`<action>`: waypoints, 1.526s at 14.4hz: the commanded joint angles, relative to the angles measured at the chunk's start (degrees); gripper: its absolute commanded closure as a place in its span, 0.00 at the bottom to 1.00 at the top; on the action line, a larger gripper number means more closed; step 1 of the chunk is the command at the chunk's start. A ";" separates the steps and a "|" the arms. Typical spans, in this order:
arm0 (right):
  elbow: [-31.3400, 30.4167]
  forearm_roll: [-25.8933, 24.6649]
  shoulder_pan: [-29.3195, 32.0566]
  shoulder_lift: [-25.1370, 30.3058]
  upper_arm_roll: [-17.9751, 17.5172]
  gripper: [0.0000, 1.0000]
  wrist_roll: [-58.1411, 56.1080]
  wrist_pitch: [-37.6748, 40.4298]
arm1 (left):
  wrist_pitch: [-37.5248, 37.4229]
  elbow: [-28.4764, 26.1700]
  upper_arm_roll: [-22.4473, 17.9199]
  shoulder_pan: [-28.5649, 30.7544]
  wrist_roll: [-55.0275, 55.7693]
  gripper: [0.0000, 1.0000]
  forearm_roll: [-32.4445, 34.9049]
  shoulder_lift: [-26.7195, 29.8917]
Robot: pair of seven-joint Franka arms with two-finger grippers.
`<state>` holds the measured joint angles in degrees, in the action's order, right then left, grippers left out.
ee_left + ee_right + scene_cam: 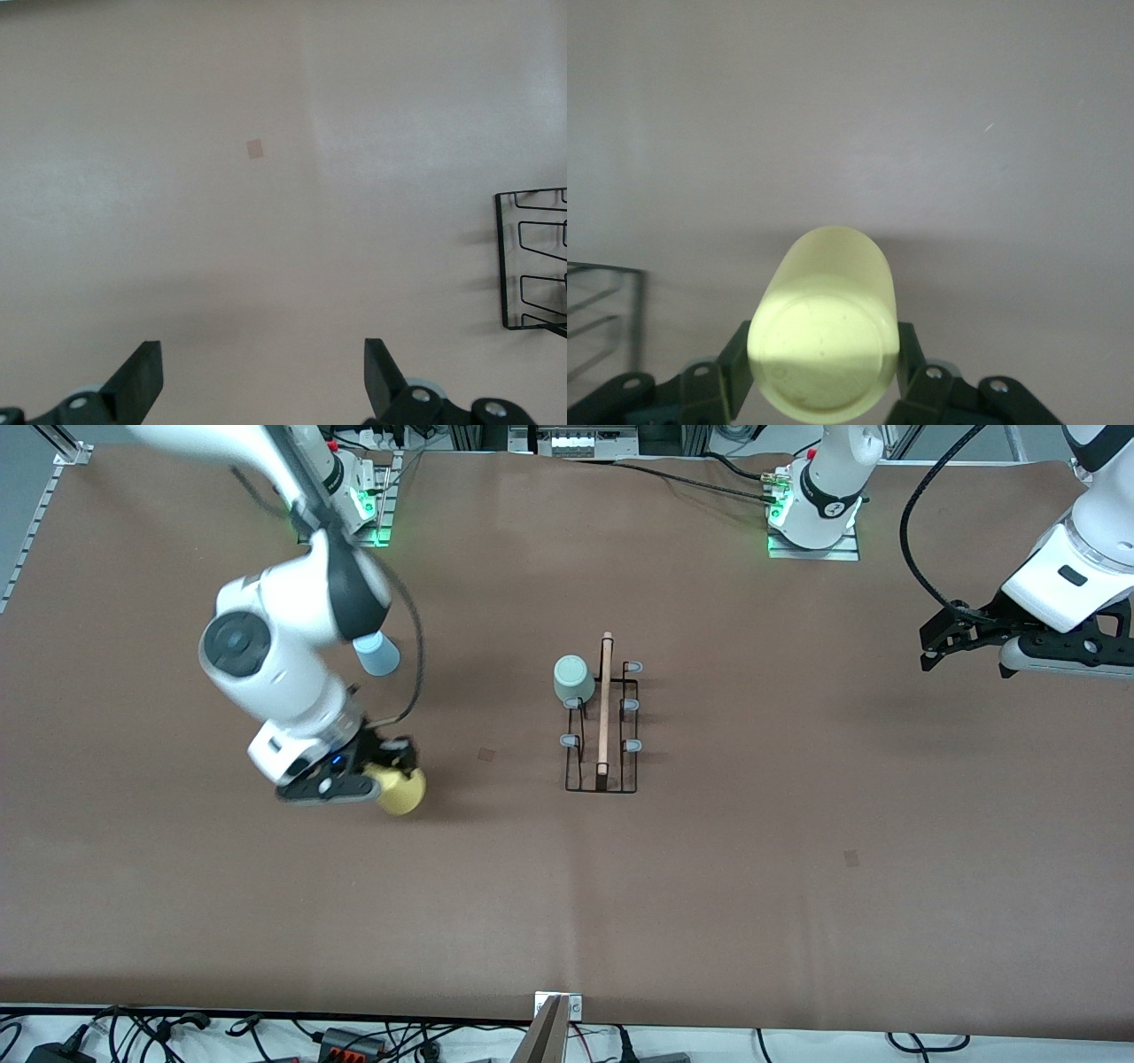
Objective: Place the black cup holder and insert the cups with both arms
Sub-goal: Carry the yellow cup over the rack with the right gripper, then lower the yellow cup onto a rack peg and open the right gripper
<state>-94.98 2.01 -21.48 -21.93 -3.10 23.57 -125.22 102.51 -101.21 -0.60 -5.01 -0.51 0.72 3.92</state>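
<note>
Brown table (709, 886): holder (603, 726), blue cup (378, 655)

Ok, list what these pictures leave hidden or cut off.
- Blue cup: front view, its upper part is hidden by the right arm.
- Yellow cup: front view, partly covered by the right gripper shut on it; it is held clear of the table.
- Cup holder: left wrist view, cut off by the edge.
- Grey-green cup: front view, the prong under it is hidden.
</note>
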 commanded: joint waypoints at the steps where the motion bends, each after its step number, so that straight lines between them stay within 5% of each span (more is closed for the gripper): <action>1: 2.51 0.28 -6.27 -1.35 0.11 0.94 13.92 0.33 | -1.25 1.54 0.07 -0.09 -0.90 0.00 1.12 -0.58; 8: 11.57 -5.43 -16.66 -8.91 0.03 0.93 28.54 -1.43 | -1.52 1.63 0.07 -0.09 -0.90 0.00 1.12 -0.58; 19: 13.68 -6.14 -19.91 -14.10 0.03 0.90 31.54 -4.51 | -1.52 1.63 0.16 -0.09 -0.90 0.00 1.12 -0.58; 21: 13.68 -6.23 -19.83 -14.97 0.03 0.77 31.45 -4.95 | -1.52 1.63 0.16 -0.09 -0.90 0.00 1.12 -0.58; 22: 13.59 -6.23 -19.91 -15.24 0.03 0.60 31.45 -5.21 | -1.52 1.63 0.16 -0.09 -0.90 0.00 1.12 -0.58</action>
<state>-83.08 -3.25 -40.76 -35.51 -3.47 53.80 -129.97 102.34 -101.18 -0.58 -5.02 -0.51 0.72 3.92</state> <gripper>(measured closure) 0.335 0.000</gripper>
